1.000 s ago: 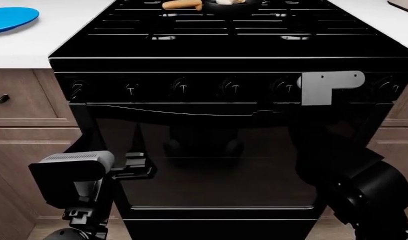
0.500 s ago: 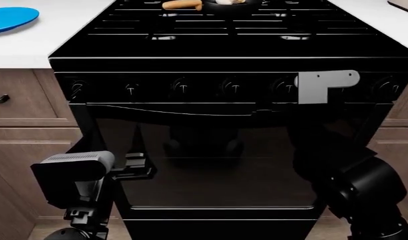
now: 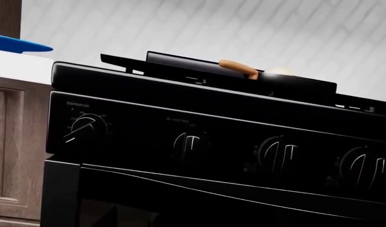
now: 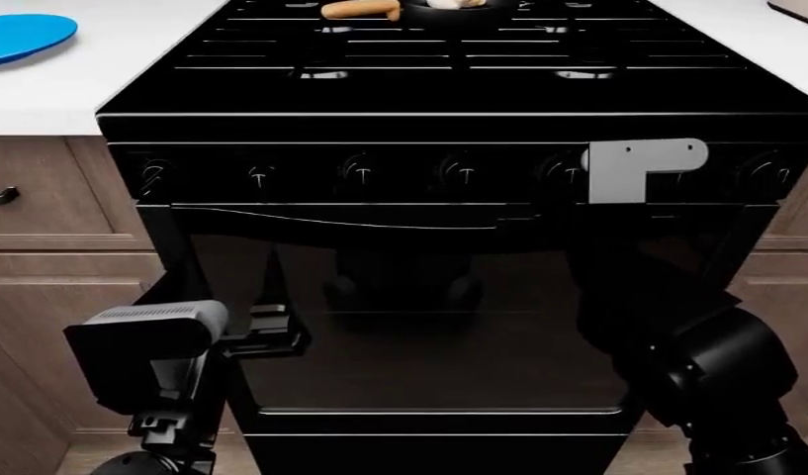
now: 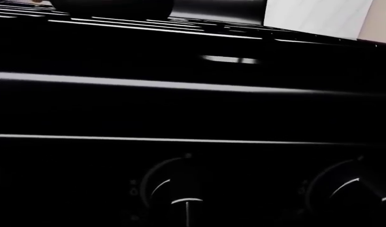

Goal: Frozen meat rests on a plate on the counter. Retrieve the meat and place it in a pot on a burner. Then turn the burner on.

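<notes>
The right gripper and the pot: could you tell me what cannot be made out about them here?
- Right gripper: only its grey bracket shows in the head view; jaws lost against the black stove.
- Pot: cut off by the head view's top edge.
- Frozen meat: a sliver above the pot rim, left wrist view.

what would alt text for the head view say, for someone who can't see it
A black stove fills the view, with a row of knobs across its front and the right arm's grey bracket held up by them. At the top edge the pot holds the pale frozen meat; the empty blue plate lies on the white counter.
</notes>
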### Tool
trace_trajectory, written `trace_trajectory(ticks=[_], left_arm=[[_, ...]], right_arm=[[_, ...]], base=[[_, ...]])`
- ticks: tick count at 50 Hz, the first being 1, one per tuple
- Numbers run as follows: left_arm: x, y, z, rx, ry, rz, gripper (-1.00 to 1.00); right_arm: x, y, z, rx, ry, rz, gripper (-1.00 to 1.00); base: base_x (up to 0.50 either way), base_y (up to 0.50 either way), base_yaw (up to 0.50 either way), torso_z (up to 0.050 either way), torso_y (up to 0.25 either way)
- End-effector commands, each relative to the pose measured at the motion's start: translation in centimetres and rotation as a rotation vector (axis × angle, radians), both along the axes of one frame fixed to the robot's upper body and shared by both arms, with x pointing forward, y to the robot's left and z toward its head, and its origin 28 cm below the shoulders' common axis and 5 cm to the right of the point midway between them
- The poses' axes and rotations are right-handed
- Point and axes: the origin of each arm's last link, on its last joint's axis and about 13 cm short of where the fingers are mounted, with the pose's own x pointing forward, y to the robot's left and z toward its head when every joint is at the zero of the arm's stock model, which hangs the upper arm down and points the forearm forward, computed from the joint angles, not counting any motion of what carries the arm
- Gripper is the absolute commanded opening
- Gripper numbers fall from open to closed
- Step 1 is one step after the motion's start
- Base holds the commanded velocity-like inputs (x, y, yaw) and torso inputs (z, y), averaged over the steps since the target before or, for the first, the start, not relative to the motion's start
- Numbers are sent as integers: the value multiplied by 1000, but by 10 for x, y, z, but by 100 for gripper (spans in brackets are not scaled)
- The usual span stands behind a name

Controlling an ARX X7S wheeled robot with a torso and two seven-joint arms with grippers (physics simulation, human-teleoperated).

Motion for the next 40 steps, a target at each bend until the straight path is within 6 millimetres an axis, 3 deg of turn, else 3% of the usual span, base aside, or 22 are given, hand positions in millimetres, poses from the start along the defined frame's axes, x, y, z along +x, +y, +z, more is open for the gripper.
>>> trace_trajectory(ticks=[1,10,26,40], left_arm=[[-1,0,0,-2,1,0,100],[0,0,0,-4,1,1,100],[-1,1,0,-8,-1,4,100],[-1,1,1,-10,-2,5,100]], right_arm=[[0,-1,1,-9,-6,-13,-100],[0,-1,2,-25,-9,-9,-100],[-2,-4,1,-259,-53,14,-100],[-1,-7,3,-335,-61,20,-100]], base=[[0,0,0,0,0],[-1,0,0,0,0],[-2,0,-1,0,1],[-2,0,-1,0,2]])
